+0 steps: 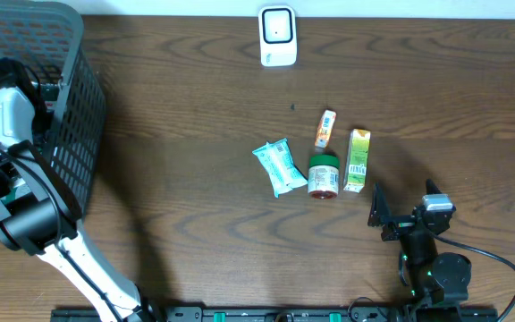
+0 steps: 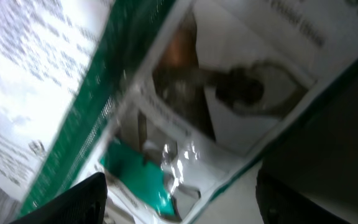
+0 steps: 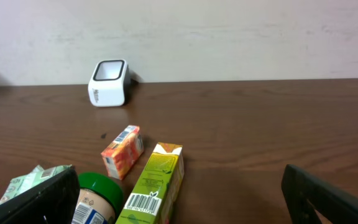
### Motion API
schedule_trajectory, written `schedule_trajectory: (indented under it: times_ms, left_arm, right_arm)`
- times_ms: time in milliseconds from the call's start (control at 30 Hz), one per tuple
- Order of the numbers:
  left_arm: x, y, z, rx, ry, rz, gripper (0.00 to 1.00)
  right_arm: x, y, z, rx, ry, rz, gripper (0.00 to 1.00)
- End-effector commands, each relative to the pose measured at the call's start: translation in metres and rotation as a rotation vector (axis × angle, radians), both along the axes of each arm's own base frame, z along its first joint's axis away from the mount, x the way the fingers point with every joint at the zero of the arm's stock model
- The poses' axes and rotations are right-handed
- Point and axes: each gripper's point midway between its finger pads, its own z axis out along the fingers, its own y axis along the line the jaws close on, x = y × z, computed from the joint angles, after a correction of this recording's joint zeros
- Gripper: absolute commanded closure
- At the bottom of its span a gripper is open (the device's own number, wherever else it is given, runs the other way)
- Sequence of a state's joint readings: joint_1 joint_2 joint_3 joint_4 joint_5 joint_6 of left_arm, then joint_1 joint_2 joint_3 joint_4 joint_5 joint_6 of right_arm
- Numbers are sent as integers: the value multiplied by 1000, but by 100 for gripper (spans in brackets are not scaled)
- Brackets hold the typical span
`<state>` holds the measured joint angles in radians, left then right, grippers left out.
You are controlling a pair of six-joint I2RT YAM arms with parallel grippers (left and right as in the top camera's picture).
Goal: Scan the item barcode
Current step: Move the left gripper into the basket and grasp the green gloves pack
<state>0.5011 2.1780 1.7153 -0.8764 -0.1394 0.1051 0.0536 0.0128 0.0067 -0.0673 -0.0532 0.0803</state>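
Observation:
The white barcode scanner (image 1: pixel 277 36) stands at the table's far edge and shows in the right wrist view as the scanner (image 3: pixel 109 82). Mid-table lie a teal packet (image 1: pixel 278 166), a green-lidded jar (image 1: pixel 323 174), a small orange box (image 1: pixel 326 128) and a green carton (image 1: pixel 357 160). The carton (image 3: pixel 156 186) shows a barcode. My right gripper (image 1: pixel 401 204) is open just short of them, its jaws wide apart (image 3: pixel 185 208). My left gripper (image 1: pixel 32 82) is inside the basket, open (image 2: pixel 185 199) over blurred white, green and teal packaging (image 2: pixel 166 112), gripping nothing.
A grey plastic basket (image 1: pixel 70 116) fills the left end of the table, with the left arm reaching into it. The right arm's base and cable sit at the front right edge.

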Motion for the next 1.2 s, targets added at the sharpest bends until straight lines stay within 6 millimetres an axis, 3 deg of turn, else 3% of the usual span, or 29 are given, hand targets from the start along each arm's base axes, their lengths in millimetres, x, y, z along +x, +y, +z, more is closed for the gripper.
schedule_trajectory:
  times_ms: [0, 267, 400, 700, 733, 800, 867, 900, 1000, 1167]
  left_arm:
    - [-11, 8, -28, 34, 99, -38, 21]
    - [-6, 24, -25, 120, 89, -24, 22]
    - [-2, 27, -24, 130, 72, -21, 36]
    - [-20, 37, -41, 122, 84, 18, 39]
    - [-22, 39, -42, 121, 84, 26, 42]
    - [-25, 43, -41, 120, 75, 59, 61]
    - [-25, 42, -39, 114, 66, 67, 87]
    - [-24, 42, -36, 116, 57, 78, 92]
    - [-16, 37, -20, 114, 5, 94, 92]
    - [1, 30, 37, 166, -120, 81, 93]
  right_arm:
    - [0, 2, -1, 13, 3, 9, 1]
    - [0, 2, -1, 13, 3, 9, 1]
    - [0, 2, -1, 13, 3, 9, 1]
    - [0, 2, -1, 13, 3, 9, 1]
    - [0, 2, -1, 13, 3, 9, 1]
    - [0, 2, -1, 13, 3, 9, 1]
    - [0, 2, -1, 13, 3, 9, 1]
    - [0, 2, -1, 13, 3, 9, 1]
    - [0, 2, -1, 13, 3, 9, 1]
    - [0, 2, -1, 13, 3, 9, 1]
